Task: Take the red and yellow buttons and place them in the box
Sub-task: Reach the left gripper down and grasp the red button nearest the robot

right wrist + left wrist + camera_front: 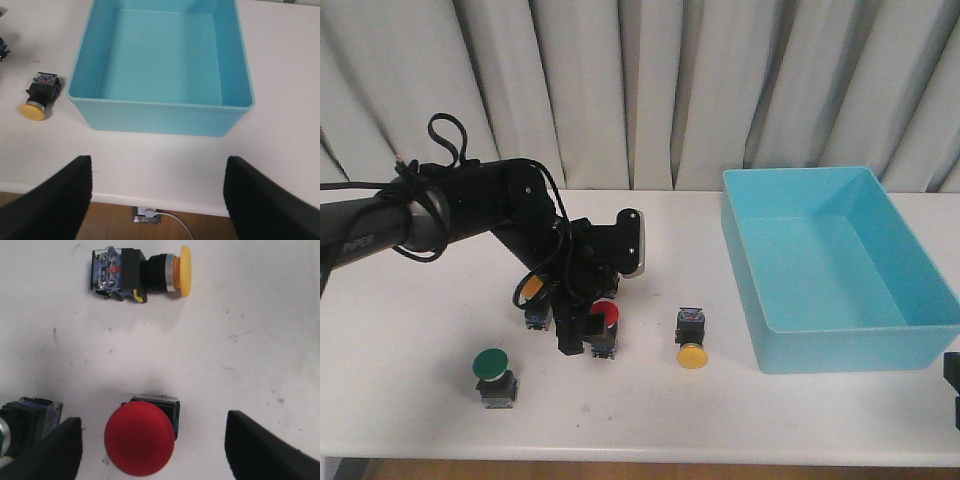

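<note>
A red button (608,318) stands cap up on the white table; in the left wrist view its red cap (140,439) lies between my open left gripper (152,450), untouched by either finger. In the front view the left gripper (583,332) is low over it. One yellow button (692,340) lies on its side between the red one and the box; it also shows in the left wrist view (145,271) and the right wrist view (40,95). Another yellow button (532,290) is partly hidden under the left arm. The turquoise box (850,350) is empty (160,117). My right gripper (157,200) is open and empty.
A green-capped button (493,372) stands at the front left. Another button's body (27,422) sits close beside the left finger (55,450). The right gripper (952,385) hangs over the table's front edge, with the floor and a wall socket (147,216) below.
</note>
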`<state>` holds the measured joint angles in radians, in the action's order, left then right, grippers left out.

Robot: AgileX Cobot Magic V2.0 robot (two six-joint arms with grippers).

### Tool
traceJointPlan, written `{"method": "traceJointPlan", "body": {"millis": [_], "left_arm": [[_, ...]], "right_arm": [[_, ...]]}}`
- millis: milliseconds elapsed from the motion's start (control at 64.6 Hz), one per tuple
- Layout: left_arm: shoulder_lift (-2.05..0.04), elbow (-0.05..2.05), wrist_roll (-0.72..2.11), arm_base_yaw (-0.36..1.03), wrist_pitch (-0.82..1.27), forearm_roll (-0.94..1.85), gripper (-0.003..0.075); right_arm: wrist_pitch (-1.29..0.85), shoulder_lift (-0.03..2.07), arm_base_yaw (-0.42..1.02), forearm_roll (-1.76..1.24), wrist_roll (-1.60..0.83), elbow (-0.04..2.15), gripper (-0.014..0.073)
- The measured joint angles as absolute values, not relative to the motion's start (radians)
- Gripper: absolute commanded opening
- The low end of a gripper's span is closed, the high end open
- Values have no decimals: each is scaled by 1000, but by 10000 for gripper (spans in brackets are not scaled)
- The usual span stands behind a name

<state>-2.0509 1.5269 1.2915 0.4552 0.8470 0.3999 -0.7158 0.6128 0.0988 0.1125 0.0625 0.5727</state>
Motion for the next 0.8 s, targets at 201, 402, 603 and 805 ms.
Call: {"method": "traceJointPlan", "body": {"millis": [201, 402, 603, 805], "left_arm": [[-2117, 1559, 1314, 455, 852, 387, 559], [-2149, 1559, 1318, 455, 846, 371, 556], [-2165, 1559, 1318, 455, 845, 371, 482], [-2165, 1559, 1318, 455, 845, 371, 353]], "right_arm": [[-716, 613, 99, 113, 62, 573, 524], [-716, 613, 99, 113, 62, 573, 524], [-716, 613, 99, 113, 62, 573, 524], [-724, 613, 99, 113, 62, 573, 524]]}}
